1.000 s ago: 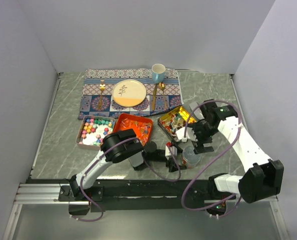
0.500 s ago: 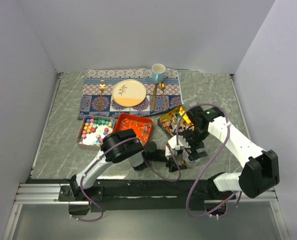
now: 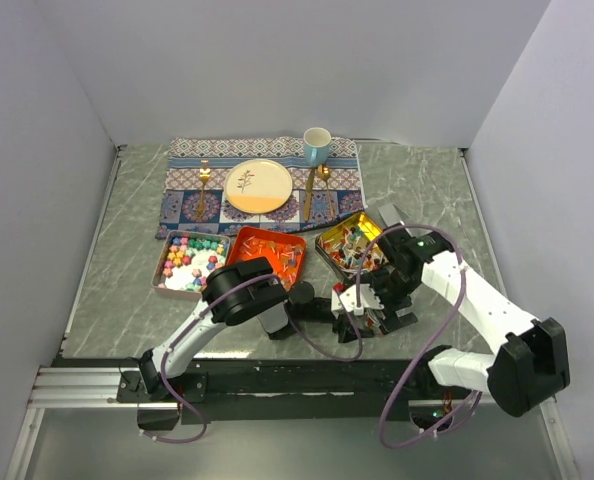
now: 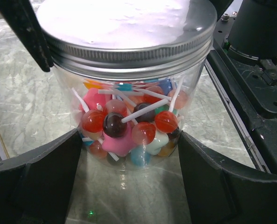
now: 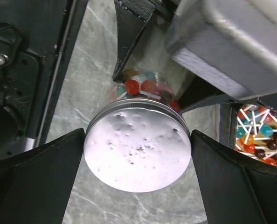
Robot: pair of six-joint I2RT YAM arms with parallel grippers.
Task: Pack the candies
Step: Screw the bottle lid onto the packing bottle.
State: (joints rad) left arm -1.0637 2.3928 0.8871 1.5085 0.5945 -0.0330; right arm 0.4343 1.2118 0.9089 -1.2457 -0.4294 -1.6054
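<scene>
Bare marble table [image 3: 117, 290] lies open at the far left. Pastel candies [image 3: 187, 262] fill a rectangular tin [image 3: 158, 275], and red-orange candies [image 3: 269, 250] fill the orange tin [image 3: 245, 234] beside it; neither has shifted. The left gripper [image 4: 129, 158] stays clamped on the lower wall of a clear round jar [image 4: 129, 116] packed with glossy stick candies [image 4: 115, 125]. Its ribbed metal lid [image 4: 124, 28] is on. A black base frame [image 4: 264, 70] stands close beside the jar. The right gripper [image 5: 137, 149], off the jar's far right a second ago, now straddles the lid, fingers [image 5: 36, 177] apart.
</scene>
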